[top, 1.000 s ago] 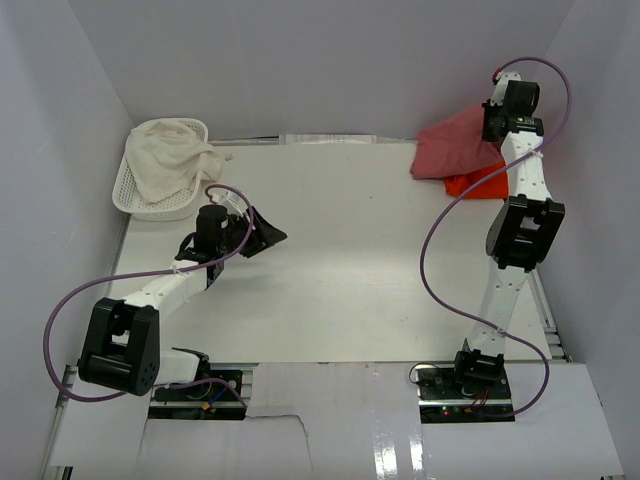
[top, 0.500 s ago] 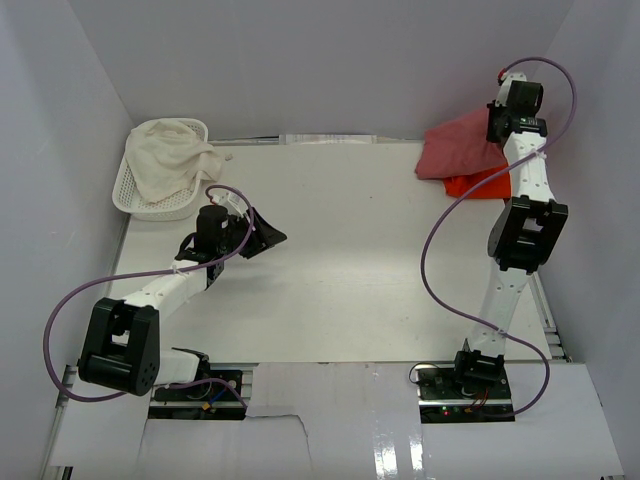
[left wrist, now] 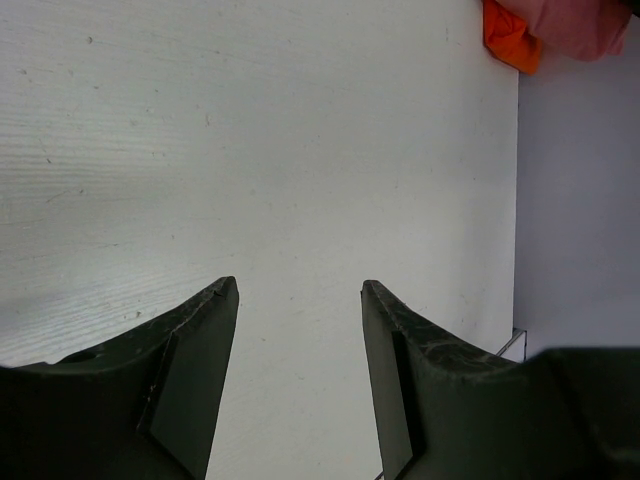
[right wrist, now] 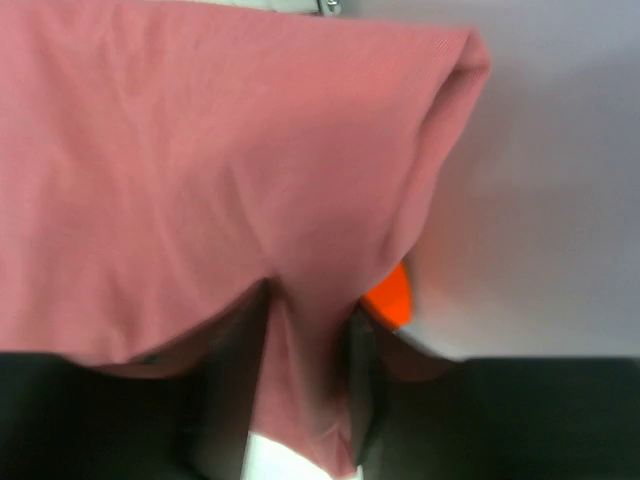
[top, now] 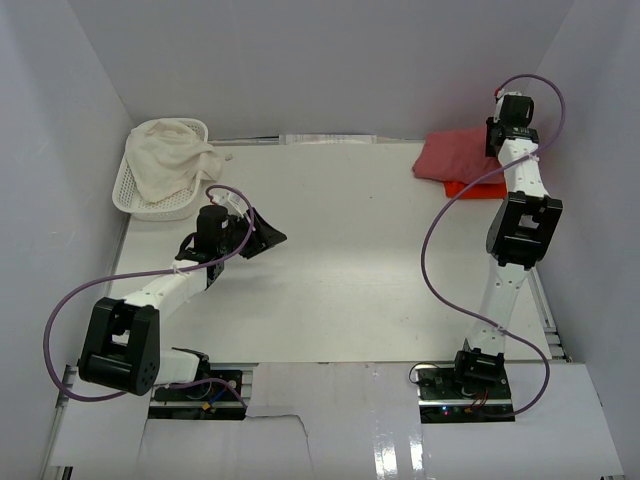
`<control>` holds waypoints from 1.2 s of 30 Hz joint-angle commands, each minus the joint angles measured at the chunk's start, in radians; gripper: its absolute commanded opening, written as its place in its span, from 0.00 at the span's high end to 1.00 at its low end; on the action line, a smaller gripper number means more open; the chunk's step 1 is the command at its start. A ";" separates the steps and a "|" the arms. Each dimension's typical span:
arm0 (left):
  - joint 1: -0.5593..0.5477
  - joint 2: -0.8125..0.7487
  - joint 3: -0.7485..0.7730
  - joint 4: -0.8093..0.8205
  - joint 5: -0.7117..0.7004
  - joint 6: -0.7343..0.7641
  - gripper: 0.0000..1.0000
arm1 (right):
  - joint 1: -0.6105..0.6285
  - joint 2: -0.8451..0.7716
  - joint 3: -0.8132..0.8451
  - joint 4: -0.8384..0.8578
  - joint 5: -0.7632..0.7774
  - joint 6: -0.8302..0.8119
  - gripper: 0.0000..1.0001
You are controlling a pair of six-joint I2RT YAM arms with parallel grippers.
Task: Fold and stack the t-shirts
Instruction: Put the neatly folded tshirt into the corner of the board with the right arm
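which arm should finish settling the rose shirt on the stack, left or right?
Right. The right gripper is at the rose-red t-shirt, fabric between its fingers, atop the orange t-shirt in the far right corner. The left gripper hangs open over the table, well away from both.

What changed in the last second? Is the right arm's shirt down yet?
The right gripper came down, lowering the rose shirt; it now lies flatter over the orange shirt, covering more of it. A fold is still between the opening fingers. The left gripper, open above the table, and the basket stayed put.
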 commanded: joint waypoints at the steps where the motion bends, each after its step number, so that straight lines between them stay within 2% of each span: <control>1: -0.007 -0.003 0.021 -0.006 0.010 0.012 0.37 | -0.006 -0.012 -0.009 0.087 0.079 -0.008 0.55; 3: -0.006 -0.004 0.019 -0.006 0.010 0.012 0.37 | -0.006 -0.035 -0.046 0.130 0.090 -0.014 0.44; 7: -0.010 -0.006 0.013 -0.005 0.004 0.012 0.37 | 0.000 -0.088 -0.095 0.179 0.051 -0.018 0.41; 12: -0.013 -0.009 0.007 -0.003 0.005 0.010 0.37 | 0.046 -0.162 -0.112 0.159 -0.024 -0.018 0.42; 17: -0.015 -0.030 -0.014 -0.002 0.004 0.010 0.37 | 0.110 -0.180 -0.095 0.080 -0.055 -0.049 0.42; 21: -0.015 -0.046 -0.024 0.000 -0.001 0.012 0.37 | 0.135 -0.180 -0.101 0.027 -0.127 -0.009 0.44; 27: -0.015 -0.057 -0.031 0.002 -0.001 0.020 0.37 | 0.173 -0.188 -0.187 0.003 -0.124 -0.015 0.48; 36: -0.015 -0.089 -0.056 0.009 -0.006 0.026 0.37 | 0.282 -0.096 -0.154 -0.049 -0.032 -0.061 0.49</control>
